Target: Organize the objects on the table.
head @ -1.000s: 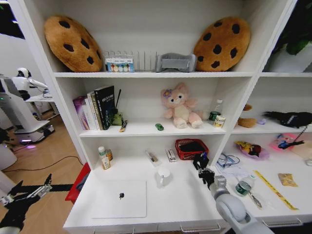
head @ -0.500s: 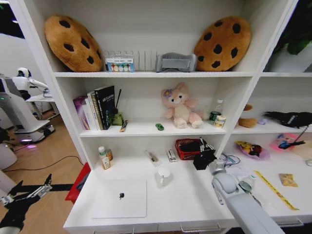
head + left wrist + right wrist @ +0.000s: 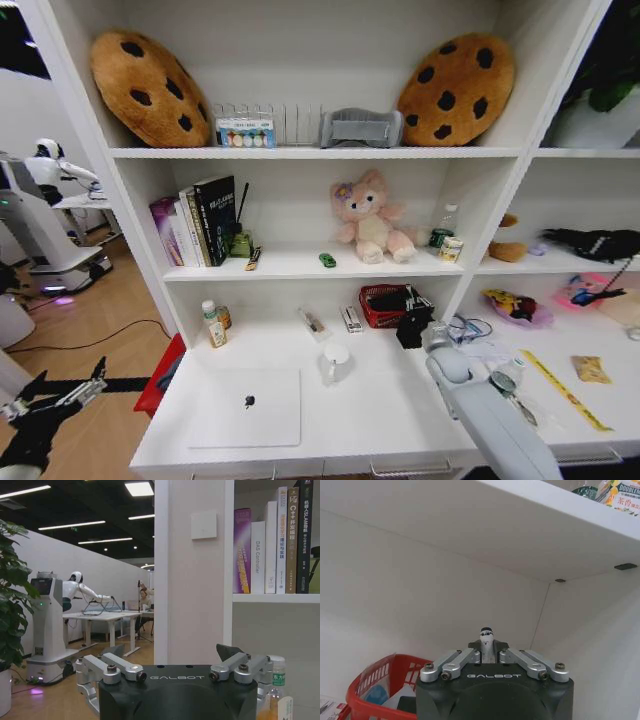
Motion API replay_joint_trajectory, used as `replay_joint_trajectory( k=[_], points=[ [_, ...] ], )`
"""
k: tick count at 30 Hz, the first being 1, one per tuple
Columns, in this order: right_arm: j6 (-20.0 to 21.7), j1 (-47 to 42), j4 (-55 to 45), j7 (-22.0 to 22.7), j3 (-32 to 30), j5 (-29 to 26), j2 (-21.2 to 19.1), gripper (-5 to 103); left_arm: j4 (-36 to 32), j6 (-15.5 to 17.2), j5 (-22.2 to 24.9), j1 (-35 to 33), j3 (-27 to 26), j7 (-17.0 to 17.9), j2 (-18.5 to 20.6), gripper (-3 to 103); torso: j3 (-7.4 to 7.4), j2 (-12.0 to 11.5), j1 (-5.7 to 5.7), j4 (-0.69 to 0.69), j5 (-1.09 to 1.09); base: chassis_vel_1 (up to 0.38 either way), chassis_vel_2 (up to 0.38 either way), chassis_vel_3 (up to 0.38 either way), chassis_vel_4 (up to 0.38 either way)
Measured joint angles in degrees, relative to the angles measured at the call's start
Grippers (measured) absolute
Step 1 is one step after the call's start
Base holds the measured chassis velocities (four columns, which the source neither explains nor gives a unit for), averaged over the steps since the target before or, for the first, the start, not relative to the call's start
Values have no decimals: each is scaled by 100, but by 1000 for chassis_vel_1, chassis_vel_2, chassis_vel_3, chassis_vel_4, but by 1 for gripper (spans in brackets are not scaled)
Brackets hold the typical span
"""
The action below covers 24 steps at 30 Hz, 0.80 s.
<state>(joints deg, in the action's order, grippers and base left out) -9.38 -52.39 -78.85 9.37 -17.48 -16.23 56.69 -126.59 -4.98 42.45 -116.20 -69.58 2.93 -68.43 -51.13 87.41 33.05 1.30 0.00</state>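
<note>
right gripper [image 3: 487, 639] clamped on small white marker [image 3: 486, 636], its lower part hidden; left gripper [image 3: 62, 395] apart, off-desk.

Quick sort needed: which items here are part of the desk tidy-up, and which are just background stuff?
Job items:
- laptop
- white mug
- small bottles
- yellow ruler
- right gripper, shut on a small white pen-like item, by the red basket

Just lying about:
- cookie cushions
- pink plush
- books
- left gripper, idle off the desk

Red basket [image 3: 385, 318] just beside right pincer [image 3: 413, 325]; pink plush toy [image 3: 369, 217] on shelf above it; cookie cushions [image 3: 457, 88] higher up.
</note>
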Motion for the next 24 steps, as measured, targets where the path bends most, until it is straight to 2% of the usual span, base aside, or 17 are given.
replay_joint_trajectory(
  k=[2,3,5,6,8,9,11,12,15,16,19,21,22,24],
  points=[
    [-18,-51,31,-32,9,47,33,21,0,0,0,0,0,0,0,100,0,0,0,0,0,0,0,0,0],
    [-18,-51,31,-32,9,47,33,21,0,0,0,0,0,0,0,100,0,0,0,0,0,0,0,0,0],
    [-25,-105,35,-33,-8,54,44,33,0,0,0,0,0,0,0,100,0,0,0,0,0,0,0,0,0],
    [-25,-105,35,-33,-8,54,44,33,0,0,0,0,0,0,0,100,0,0,0,0,0,0,0,0,0],
    [-23,-165,-18,-16,-64,20,39,43,0,0,0,0,0,0,0,100,0,0,0,0,0,0,0,0,0],
    [-23,-165,-18,-16,-64,20,39,43,0,0,0,0,0,0,0,100,0,0,0,0,0,0,0,0,0],
    [15,-309,-227,40,-144,-54,-6,54,0,0,0,0,0,0,0,100,0,1,0,0,0,0,0,0,0],
    [15,-309,-227,40,-144,-54,-6,54,0,0,0,0,0,0,0,100,0,1,0,0,0,0,0,0,0],
    [139,-691,-790,118,-285,-293,-98,70,0,0,0,0,0,0,0,100,0,1,0,0,-1,0,0,0,0],
    [139,-691,-790,118,-285,-293,-98,70,0,0,0,0,0,0,0,100,0,1,0,0,-1,0,0,0,0],
    [337,-1404,-1718,224,-496,-602,-186,86,0,0,0,0,0,0,0,100,1,1,0,0,-2,0,0,0,0],
    [396,-1706,-2040,261,-584,-663,-208,86,0,0,0,0,0,0,0,100,1,2,0,0,-1,0,0,0,0],
    [482,-2067,-2378,293,-702,-737,-225,96,0,0,0,0,0,-1,0,100,1,1,0,0,-1,0,0,0,0],
    [537,-2325,-2594,307,-791,-788,-227,96,0,0,0,0,0,0,0,100,1,2,0,1,-1,0,0,0,0]
  ],
)
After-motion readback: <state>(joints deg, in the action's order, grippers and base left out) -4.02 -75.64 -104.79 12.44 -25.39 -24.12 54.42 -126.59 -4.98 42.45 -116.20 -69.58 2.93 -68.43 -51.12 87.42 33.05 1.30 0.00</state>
